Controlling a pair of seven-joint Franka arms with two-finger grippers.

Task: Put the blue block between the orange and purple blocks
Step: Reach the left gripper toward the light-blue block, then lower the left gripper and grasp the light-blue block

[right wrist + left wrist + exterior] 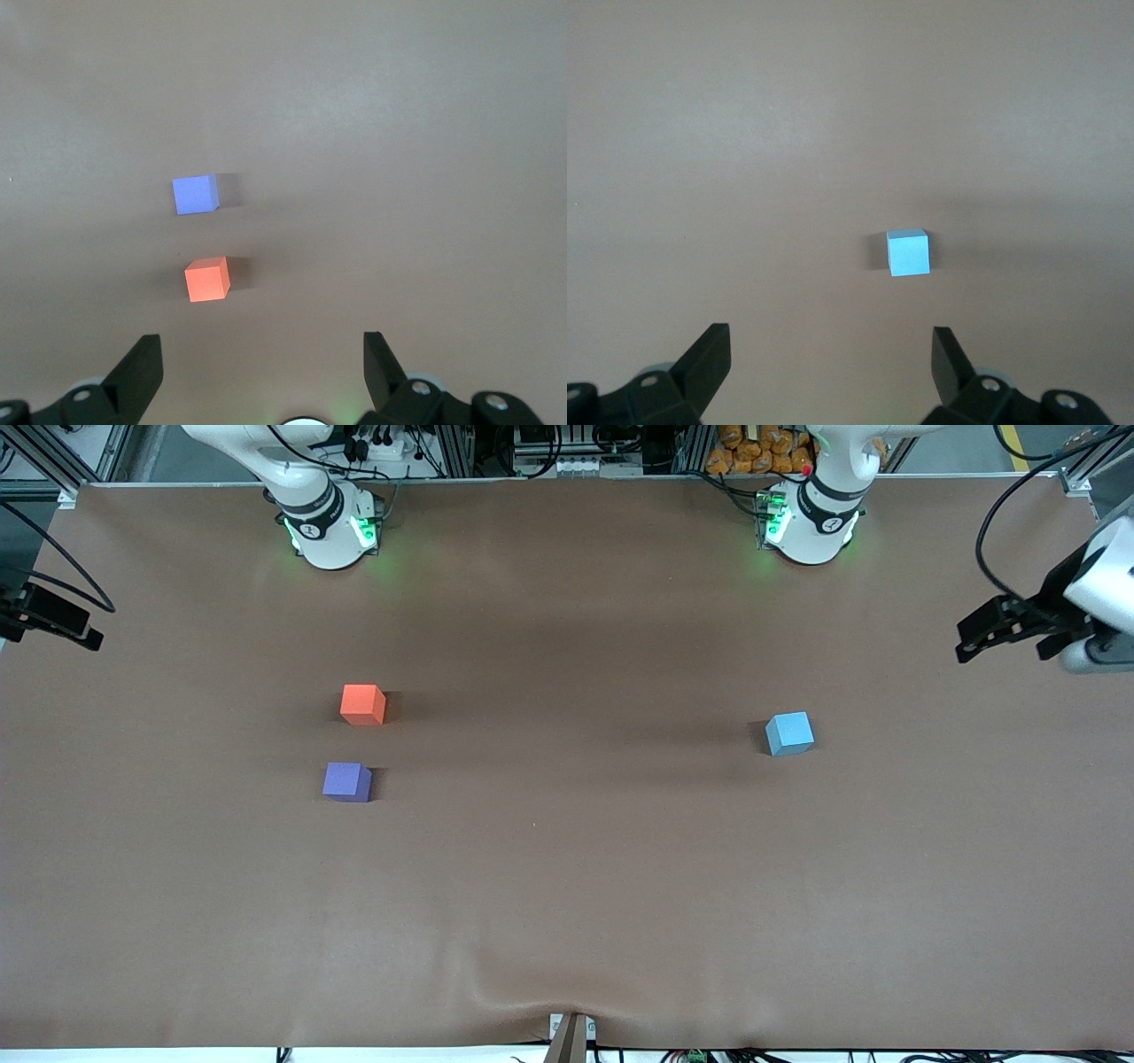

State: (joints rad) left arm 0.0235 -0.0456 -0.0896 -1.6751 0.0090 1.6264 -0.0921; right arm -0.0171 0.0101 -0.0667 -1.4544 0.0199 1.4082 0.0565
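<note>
The blue block [788, 733] sits alone on the brown table toward the left arm's end. The orange block [362, 705] and the purple block [347, 782] sit toward the right arm's end, the purple one nearer the front camera, with a narrow gap between them. My left gripper [831, 341] is open and empty, high over the table, with the blue block [908, 253] below it. My right gripper [262, 347] is open and empty, high over the table, with the orange block [207, 279] and the purple block [195, 194] below it. Both grippers show at the edges of the front view.
The two arm bases [330, 527] [811, 522] stand along the table's back edge. My black and white left arm with its gripper hangs over the table at the left arm's end, and my black right gripper [49, 615] at the right arm's end.
</note>
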